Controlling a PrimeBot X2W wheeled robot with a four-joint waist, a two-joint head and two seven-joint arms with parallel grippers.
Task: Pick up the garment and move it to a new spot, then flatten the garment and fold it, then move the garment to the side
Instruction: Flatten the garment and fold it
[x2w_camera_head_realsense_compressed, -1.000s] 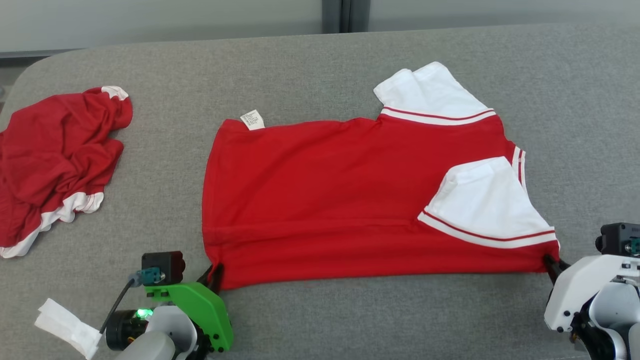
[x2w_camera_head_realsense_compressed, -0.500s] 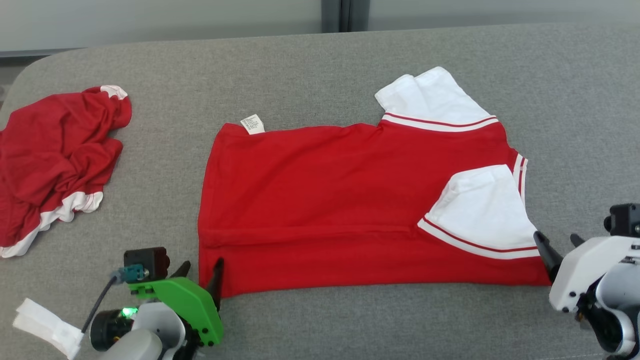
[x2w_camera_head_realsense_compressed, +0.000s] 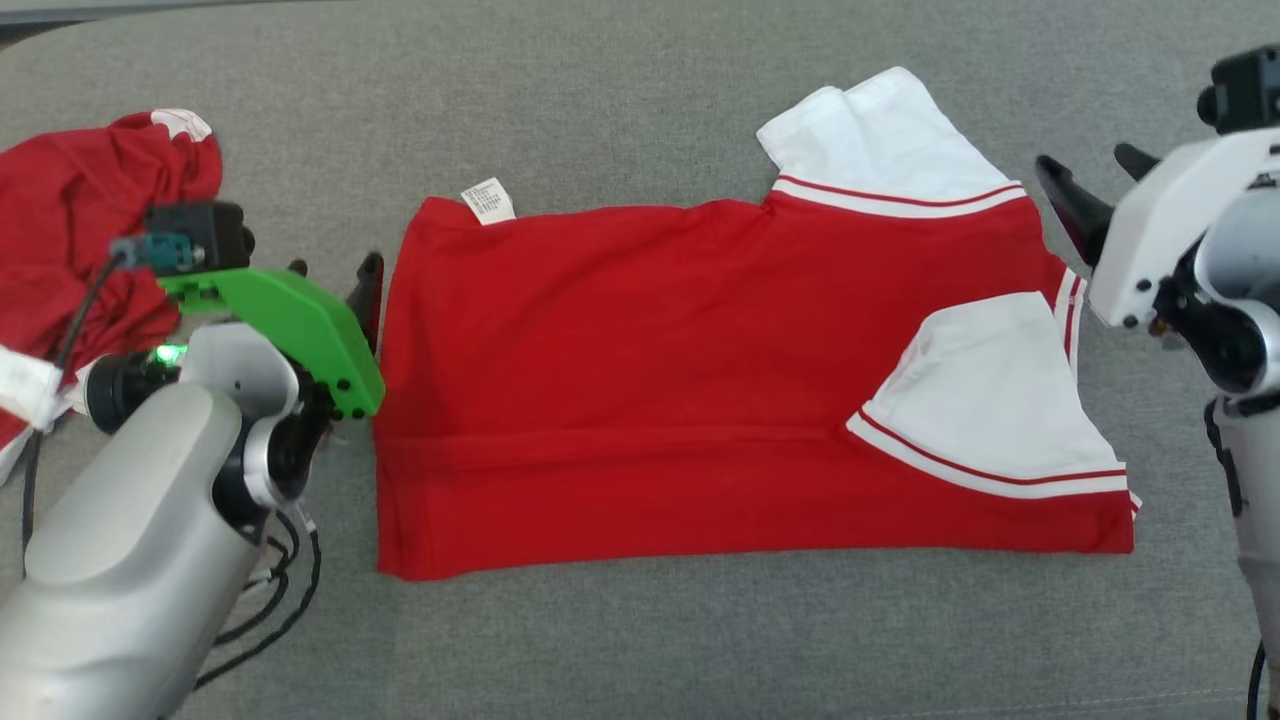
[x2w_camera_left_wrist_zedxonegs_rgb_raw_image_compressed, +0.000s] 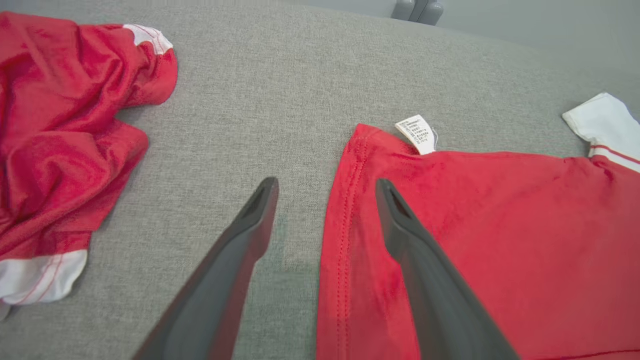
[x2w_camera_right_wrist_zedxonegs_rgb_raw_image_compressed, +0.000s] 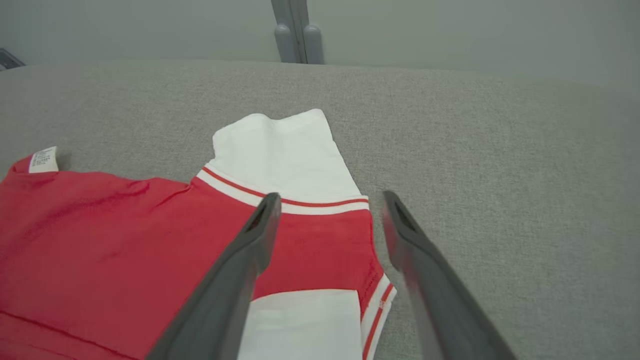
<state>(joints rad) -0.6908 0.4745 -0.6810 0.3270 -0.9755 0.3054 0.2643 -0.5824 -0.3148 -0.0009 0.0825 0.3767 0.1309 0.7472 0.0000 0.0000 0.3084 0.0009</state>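
Okay, garment lies flat mid-surface, and its near strip looks folded over. My left gripper and right gripper flank its far corners, jaws wide and empty. Best to pinch the label corner and the white sleeve evenly, together. Grey surface beyond gives room, but the crumpled red cloth crowds the left.

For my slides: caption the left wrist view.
Open left gripper straddles the hem of a flat red-and-white shirt on grey cloth; crumpled red garment alongside.
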